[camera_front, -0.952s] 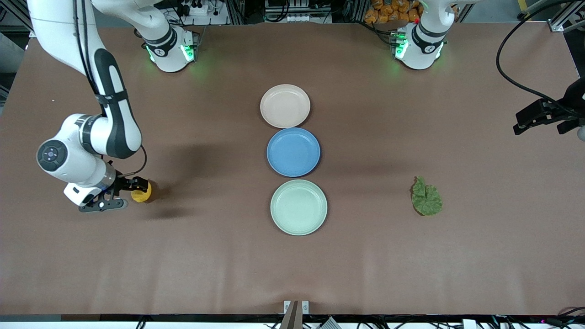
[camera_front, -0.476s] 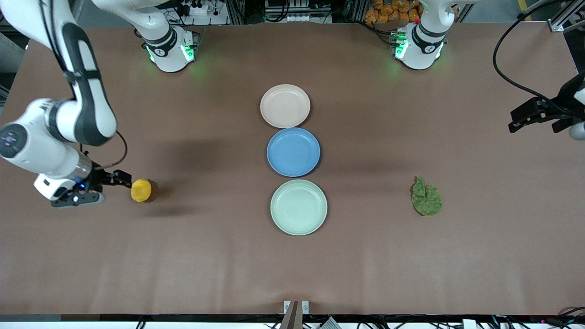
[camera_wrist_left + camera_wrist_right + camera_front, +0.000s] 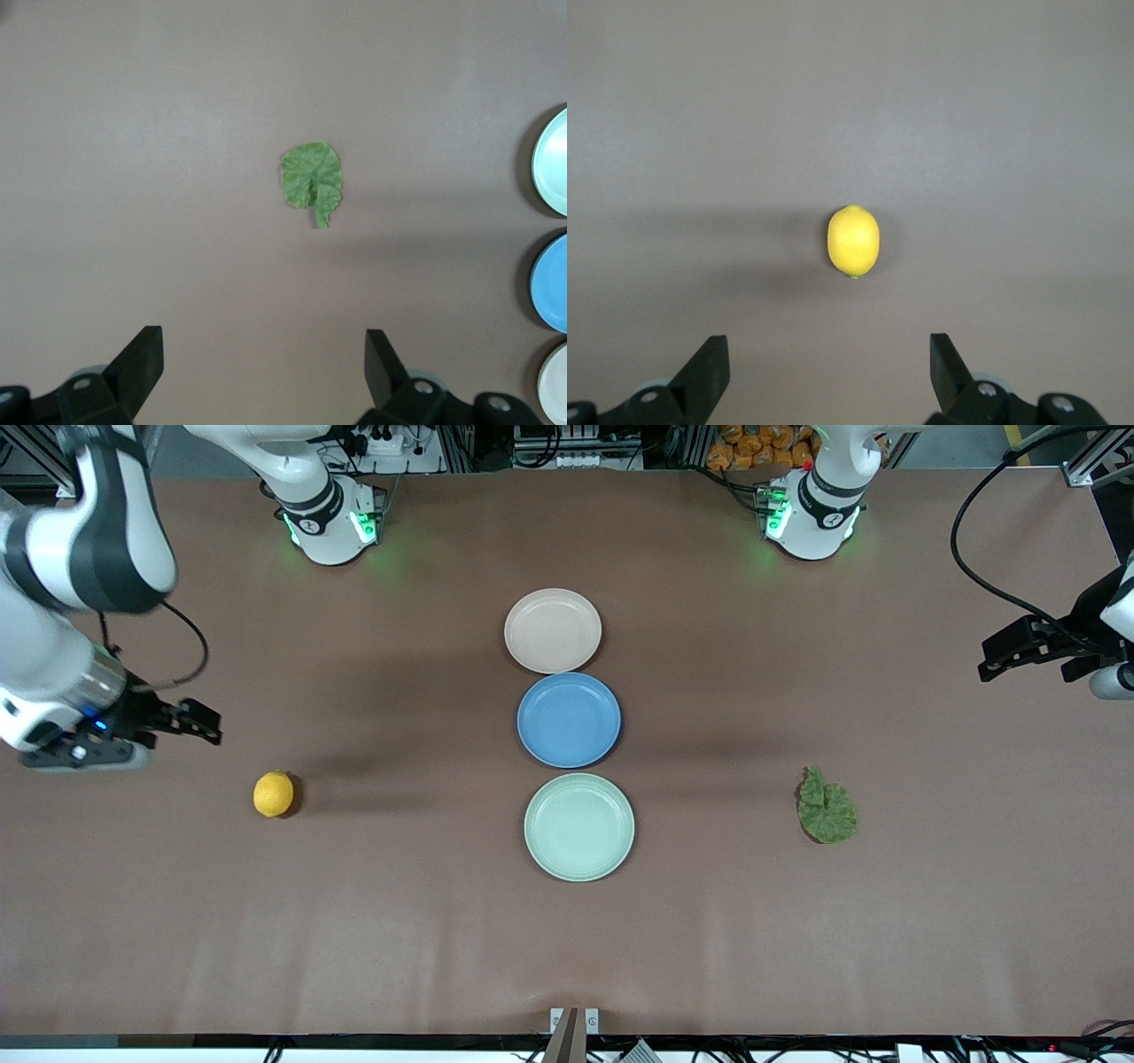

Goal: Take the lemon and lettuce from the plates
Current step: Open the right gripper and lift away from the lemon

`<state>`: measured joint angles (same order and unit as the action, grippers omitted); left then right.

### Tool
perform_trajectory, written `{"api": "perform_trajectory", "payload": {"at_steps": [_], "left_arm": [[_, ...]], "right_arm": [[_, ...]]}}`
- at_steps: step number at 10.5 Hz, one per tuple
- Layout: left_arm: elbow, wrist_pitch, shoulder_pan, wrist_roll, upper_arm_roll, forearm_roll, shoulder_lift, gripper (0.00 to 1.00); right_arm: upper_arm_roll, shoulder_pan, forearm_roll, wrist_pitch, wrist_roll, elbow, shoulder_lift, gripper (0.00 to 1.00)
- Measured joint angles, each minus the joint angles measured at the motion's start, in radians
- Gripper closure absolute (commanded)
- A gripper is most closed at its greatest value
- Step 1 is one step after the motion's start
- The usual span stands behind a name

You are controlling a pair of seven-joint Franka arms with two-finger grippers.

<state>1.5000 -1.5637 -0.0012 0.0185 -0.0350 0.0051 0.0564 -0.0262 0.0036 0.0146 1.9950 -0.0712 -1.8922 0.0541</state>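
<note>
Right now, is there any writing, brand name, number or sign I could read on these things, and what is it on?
None can be read.
The lemon, the lettuce, the beige plate, the blue plate and the mint plate are all plain.
The round marks on the arm bases are too small to read.

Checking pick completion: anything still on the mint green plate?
Nothing: the mint green plate shows only its bare surface. The lemon and lettuce both lie on the table. What is under the plate cannot be seen.
</note>
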Motion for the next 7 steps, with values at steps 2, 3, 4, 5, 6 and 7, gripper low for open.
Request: {"api": "perform_trajectory", "payload": {"at_steps": [2, 3, 4, 5, 6, 7], "left_arm": [[0.006, 0.0, 0.002, 0.0, 0.0, 0.0, 0.0, 0.0], [0.012, 0.0, 0.002, 0.0, 0.001, 0.0, -0.001, 0.0], [0.021, -0.005, 0.003, 0.0, 0.001, 0.0, -0.004, 0.0], [0.026, -0.007, 0.003, 0.0, 0.001, 0.0, -0.007, 0.0], [0.028, -0.008, 0.003, 0.0, 0.001, 0.0, -0.01, 0.0], [0.029, -0.012, 0.004, 0.0, 0.001, 0.0, -0.012, 0.0]], "right_arm": [[0.007, -0.014, 0.003, -0.147, 0.004, 0.082, -0.05, 0.0], [0.007, -0.019, 0.003, -0.215, 0.004, 0.135, -0.06, 0.0], [0.008, -0.019, 0.003, -0.239, 0.004, 0.165, -0.064, 0.0], [0.01, -0.019, 0.003, -0.249, 0.004, 0.185, -0.068, 0.0], [0.012, -0.02, 0.002, -0.272, 0.004, 0.206, -0.074, 0.0], [0.016, -0.02, -0.014, -0.303, 0.004, 0.236, -0.08, 0.0]]}}
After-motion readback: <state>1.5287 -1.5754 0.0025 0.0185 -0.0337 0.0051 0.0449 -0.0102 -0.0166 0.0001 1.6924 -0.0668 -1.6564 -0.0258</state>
